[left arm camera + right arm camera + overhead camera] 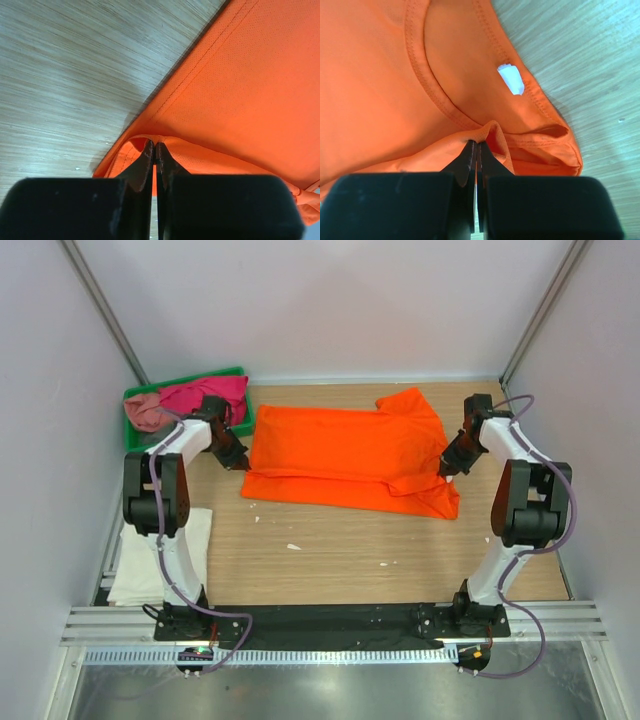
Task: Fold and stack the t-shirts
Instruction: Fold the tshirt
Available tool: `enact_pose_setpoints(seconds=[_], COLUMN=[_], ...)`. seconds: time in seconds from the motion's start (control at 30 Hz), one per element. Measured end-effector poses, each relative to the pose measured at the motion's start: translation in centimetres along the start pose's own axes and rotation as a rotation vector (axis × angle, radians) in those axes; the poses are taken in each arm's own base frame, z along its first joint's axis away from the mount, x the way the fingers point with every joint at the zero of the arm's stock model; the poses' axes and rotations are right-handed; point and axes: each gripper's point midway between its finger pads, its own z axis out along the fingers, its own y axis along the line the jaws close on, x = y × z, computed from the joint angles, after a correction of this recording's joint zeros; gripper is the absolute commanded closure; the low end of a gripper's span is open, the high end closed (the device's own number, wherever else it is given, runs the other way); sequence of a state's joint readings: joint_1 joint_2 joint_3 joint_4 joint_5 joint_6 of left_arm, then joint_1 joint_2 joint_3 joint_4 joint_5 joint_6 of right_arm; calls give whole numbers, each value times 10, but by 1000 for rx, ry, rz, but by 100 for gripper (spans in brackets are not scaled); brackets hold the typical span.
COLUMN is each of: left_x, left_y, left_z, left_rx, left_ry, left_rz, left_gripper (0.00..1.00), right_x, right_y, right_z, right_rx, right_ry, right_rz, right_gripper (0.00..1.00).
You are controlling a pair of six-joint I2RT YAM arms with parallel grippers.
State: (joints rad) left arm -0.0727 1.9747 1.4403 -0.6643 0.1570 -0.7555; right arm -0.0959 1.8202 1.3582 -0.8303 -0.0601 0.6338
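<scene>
A bright orange t-shirt (345,460) lies partly folded across the middle of the table, its collar end to the right. My left gripper (240,462) is shut on the shirt's left hem edge (150,142). At the right end, my right gripper (446,470) is shut on a pinch of orange cloth (487,132) just below the neckline, where a white label (511,80) shows. A magenta t-shirt (210,397) and a dusty pink t-shirt (146,413) lie bunched in the green tray (240,425). A white t-shirt (135,565) lies flat at the near left.
The green tray sits at the back left corner, close behind my left arm. Enclosure walls stand on both sides and at the back. Bare wood (330,550) spans the area between the orange shirt and the arm bases, with a few small white specks (293,546).
</scene>
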Motion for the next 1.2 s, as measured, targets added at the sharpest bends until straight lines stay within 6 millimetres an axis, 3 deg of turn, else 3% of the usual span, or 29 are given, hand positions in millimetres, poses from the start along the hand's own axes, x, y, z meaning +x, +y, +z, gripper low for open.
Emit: enact_pose_setpoints(seconds=[0.13,0.27,0.37,0.5,0.67,0.73,0.8,0.87,1.0,1.2], left_x=[-1,-5,-10,-17,-19,-15,-3,15,55,72], left_y=[0,-1,-1,-3,-21,-35,-51,-61,-57,-51], left_z=[2,2,2,-10,-69,-93,-101,-94,-58,-38], left_rx=[-6,-7,-10,-5,98,167,237,285,296,297], left_ry=[0,-15,-35,-85,-206,-248,-251,-205,-48,49], left_rz=[-4,0,12,62,131,167,209,243,269,260], left_gripper=[92,45,27,25,28,32,36,39,43,46], right_x=[-5,-13,-21,-40,-59,-57,-48,-33,5,41], right_y=[5,10,16,27,38,38,38,35,23,7], right_z=[2,6,13,24,12,2,-10,-20,-27,-2], right_rx=[-10,-24,-50,-75,-96,-108,-135,-163,-199,-186], right_ry=[-5,-17,-36,-66,-121,-130,-123,-113,-64,15], right_rz=[-1,-1,6,6,-29,-45,-56,-60,-27,57], right_gripper=[99,96,82,62,55,52,50,47,45,50])
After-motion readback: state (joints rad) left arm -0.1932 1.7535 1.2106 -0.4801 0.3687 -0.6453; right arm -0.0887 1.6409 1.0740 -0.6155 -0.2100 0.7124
